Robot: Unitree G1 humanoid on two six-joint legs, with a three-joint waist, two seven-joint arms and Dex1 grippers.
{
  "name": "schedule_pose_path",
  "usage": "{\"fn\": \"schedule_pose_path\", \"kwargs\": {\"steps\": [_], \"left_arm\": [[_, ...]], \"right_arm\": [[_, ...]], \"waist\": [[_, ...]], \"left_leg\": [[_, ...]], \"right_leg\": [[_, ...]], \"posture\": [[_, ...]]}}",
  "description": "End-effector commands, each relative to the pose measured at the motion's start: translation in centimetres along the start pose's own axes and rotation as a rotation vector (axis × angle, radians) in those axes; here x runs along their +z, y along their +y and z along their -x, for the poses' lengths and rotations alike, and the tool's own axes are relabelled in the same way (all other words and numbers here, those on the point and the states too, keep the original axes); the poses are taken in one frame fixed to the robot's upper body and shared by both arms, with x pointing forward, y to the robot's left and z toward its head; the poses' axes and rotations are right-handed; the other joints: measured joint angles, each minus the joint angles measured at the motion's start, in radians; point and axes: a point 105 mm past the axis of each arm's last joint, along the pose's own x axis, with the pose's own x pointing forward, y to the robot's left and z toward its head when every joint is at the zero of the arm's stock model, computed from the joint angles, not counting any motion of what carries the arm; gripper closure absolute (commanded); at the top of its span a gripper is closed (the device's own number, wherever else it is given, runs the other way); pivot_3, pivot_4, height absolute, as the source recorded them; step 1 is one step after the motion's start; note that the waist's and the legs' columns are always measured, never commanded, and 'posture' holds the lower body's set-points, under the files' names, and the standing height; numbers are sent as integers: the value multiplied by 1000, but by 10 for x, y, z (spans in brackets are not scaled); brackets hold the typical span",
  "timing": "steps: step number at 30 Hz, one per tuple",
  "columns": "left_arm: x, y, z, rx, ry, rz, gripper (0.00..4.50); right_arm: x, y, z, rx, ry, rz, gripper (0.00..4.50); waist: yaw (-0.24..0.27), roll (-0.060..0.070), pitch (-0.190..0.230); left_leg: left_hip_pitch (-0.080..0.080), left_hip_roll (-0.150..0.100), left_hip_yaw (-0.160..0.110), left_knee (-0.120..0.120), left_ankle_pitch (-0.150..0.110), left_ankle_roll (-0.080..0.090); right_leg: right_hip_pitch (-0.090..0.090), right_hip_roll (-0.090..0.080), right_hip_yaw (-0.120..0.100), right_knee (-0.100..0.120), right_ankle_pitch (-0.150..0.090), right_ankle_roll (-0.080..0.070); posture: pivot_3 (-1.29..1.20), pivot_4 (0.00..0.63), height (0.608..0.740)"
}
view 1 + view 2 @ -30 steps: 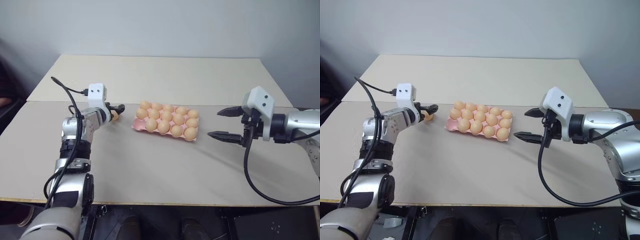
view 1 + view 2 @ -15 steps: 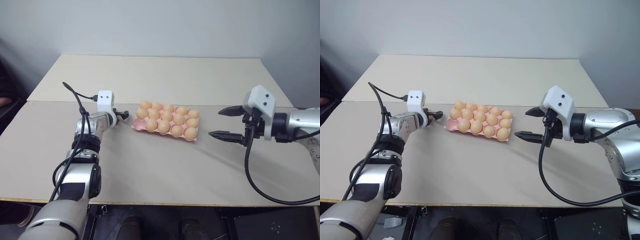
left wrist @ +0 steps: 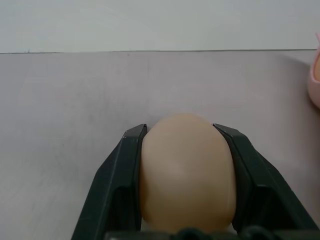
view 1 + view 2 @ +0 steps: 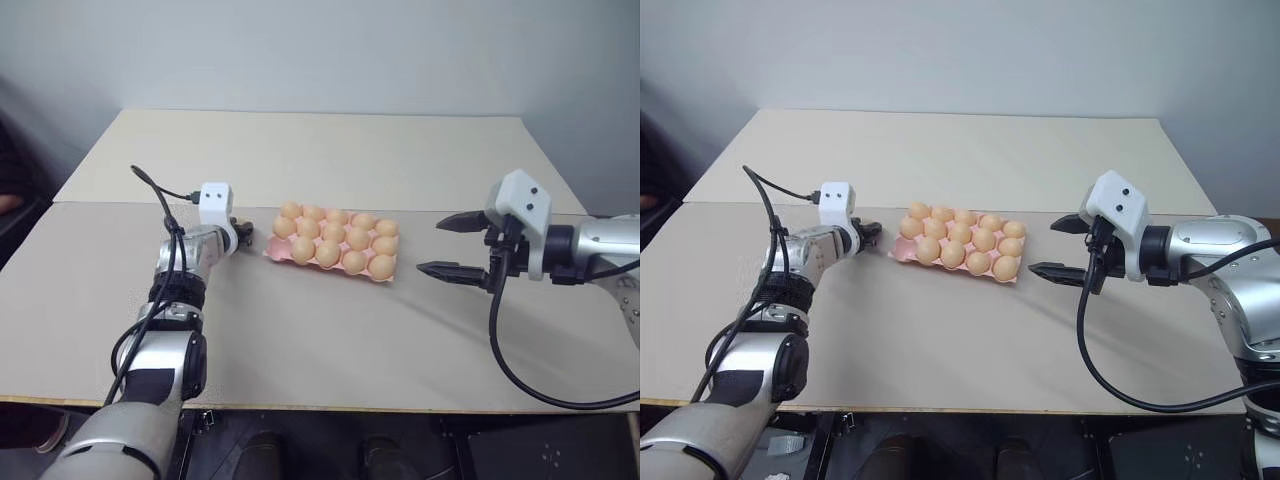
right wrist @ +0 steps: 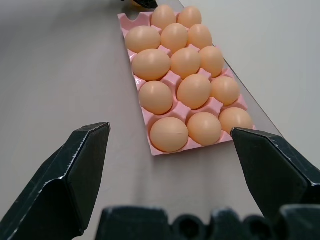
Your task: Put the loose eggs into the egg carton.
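left gripper [image 3: 182,150] is clamped across the sides of an egg [image 3: 186,172] on the table [image 4: 300,320], just left of the carton [image 4: 283,250]. smooth, light, brittle: it wants gentle pressure at its widest part. right gripper [image 4: 452,247] hangs spread wide, empty.

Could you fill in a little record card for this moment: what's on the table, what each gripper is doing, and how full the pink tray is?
Surface: beige table
Egg carton: pink tray, mid-table, lying flat
Eggs in carton: fourteen counted in the right wrist view; the cup at the corner near the left gripper looks empty
Left gripper: shut on a loose egg, just left of the carton
Right gripper: open, holding nothing, to the right of the carton
Left to do: the held egg is not yet in the carton
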Motion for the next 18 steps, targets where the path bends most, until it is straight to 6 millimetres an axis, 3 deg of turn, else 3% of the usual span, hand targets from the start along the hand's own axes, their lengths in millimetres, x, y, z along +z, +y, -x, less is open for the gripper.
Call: {"fn": "schedule_pose_path", "kwargs": {"steps": [1,5,8,13,18], "left_arm": [[32,-8,24,-103,-121,-8,2725],[39,-21,62,-274,-180,-2,2725],[35,-27,77,-366,-197,10,2727],[24,-42,79,-462,-193,-44,2745],[19,-61,65,-484,-221,-87,2746]], "right_arm": [[16,-3,10,-40,-38,48,0],[13,-1,12,-51,-35,41,0],[13,0,12,-62,-40,36,0],[13,0,12,-72,-47,35,0],[12,1,14,-85,-48,32,0]], "waist": [[-1,0,0],[-1,0,0],[1,0,0],[3,0,0],[3,0,0]], "left_leg": [[0,0,0,0,0,0],[0,1,0,0,0,0],[1,1,0,0,0,0],[3,0,-1,0,-3,5],[1,0,-1,0,-3,5]], "right_leg": [[0,0,0,0,0,0],[0,0,0,1,0,0],[0,0,0,0,0,0],[3,0,0,-1,0,0],[2,0,0,-1,0,0]], "posture": [[0,150,740],[0,150,740],[0,150,740],[0,150,740],[0,150,740]]}}
